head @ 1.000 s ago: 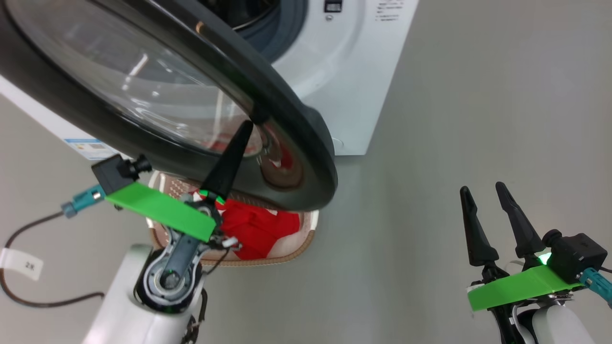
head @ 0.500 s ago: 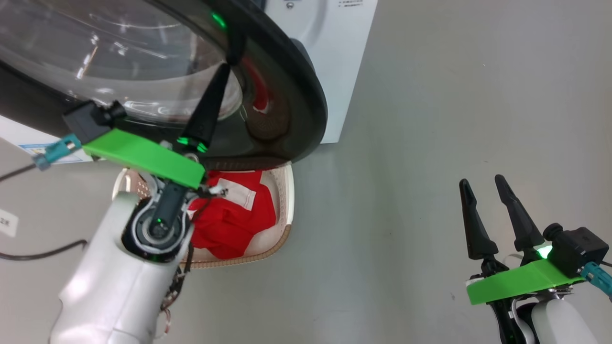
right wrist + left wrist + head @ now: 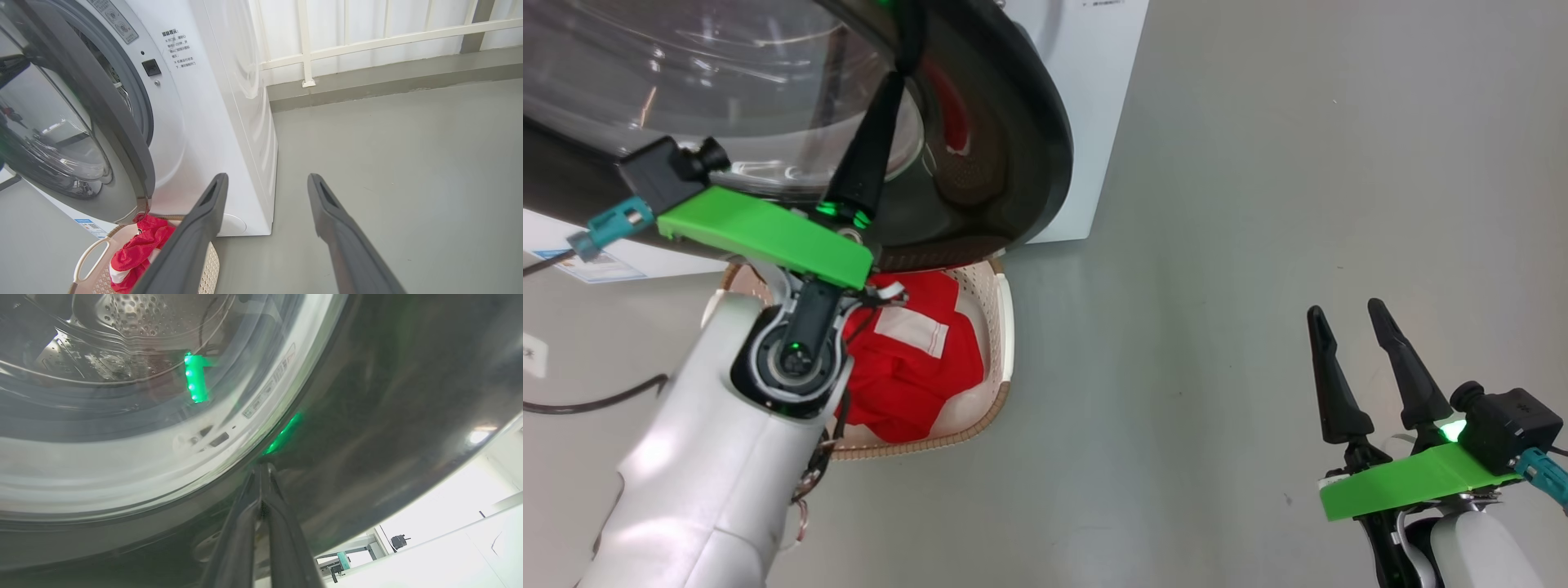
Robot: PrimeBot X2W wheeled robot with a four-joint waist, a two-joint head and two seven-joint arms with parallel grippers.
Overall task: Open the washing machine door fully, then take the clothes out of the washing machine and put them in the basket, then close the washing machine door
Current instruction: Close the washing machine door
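My left gripper [image 3: 895, 82] is pinched shut with nothing between its fingers, so the 2 act as 1 blunt point. That point touches the washing machine door [image 3: 1013, 122] on its outer face, right at the seam where the clear glass meets the glossy black rim; in the left wrist view the left gripper [image 3: 261, 468] has the steel drum [image 3: 122, 318] showing through the glass ahead of it and to its left. The door [image 3: 118, 122] stands part open, with the washing machine [image 3: 212, 122] beyond it.

The clothes [image 3: 907, 376] lie in the basket [image 3: 1005, 327], under my left wrist and below the door's lower edge, so I judge that closing the door is the step in hand.

To do it well, I should press on the black rim to the right of my tips, not on the glass, since that lies nearer the free edge and gives more leverage. The rim looks slick, so I would push square to the surface and follow the door's arc until the latch catches. My wrist should stay above the basket.

My right gripper [image 3: 1344, 312] stands wide and empty, well apart to the right.
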